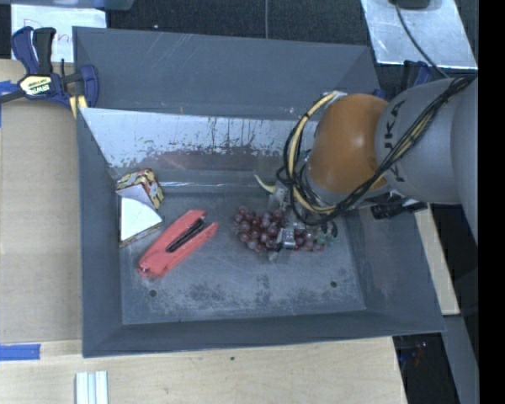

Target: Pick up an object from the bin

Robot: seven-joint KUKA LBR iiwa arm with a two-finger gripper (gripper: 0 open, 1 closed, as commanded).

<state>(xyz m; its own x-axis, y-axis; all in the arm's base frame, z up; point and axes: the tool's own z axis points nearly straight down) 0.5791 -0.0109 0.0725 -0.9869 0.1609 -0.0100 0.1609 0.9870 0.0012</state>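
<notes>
A bunch of dark purple grapes (259, 227) lies in the middle right of the bin. My gripper (284, 236) is down at the middle of that bunch, its metal tip among the grapes, under the arm's orange cover. A red flat tool with a black slot (177, 242) lies left of the grapes, pointing down-left. A white wedge-shaped carton with a patterned end (139, 209) rests at the far left of the bin floor.
The arm with its orange cover and looped cables hangs over the bin's right side and hides the floor beneath it. The front strip of the bin floor is bare grey metal.
</notes>
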